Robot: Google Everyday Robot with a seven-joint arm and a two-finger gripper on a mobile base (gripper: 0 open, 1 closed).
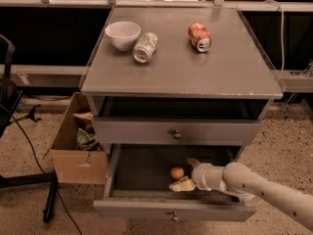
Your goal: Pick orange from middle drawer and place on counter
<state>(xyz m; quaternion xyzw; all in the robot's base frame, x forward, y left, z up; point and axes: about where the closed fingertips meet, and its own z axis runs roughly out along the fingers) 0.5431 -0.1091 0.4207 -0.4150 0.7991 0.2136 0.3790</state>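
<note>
The orange (177, 173) lies on the dark floor of the open middle drawer (146, 207), near its centre. My gripper (187, 174) reaches into the drawer from the right, with the white arm behind it. It is open: one pale finger (181, 184) lies just in front of the orange and the other (193, 162) just behind and to the right of it. The orange sits at the mouth of the fingers, not gripped. The counter (181, 72) is the grey top slab above.
On the counter stand a white bowl (122, 34), a silver can (145, 47) on its side and a red-orange can (199, 36) on its side. The upper drawer (176, 132) is pulled out slightly. A cardboard box (78, 146) sits on the floor at left.
</note>
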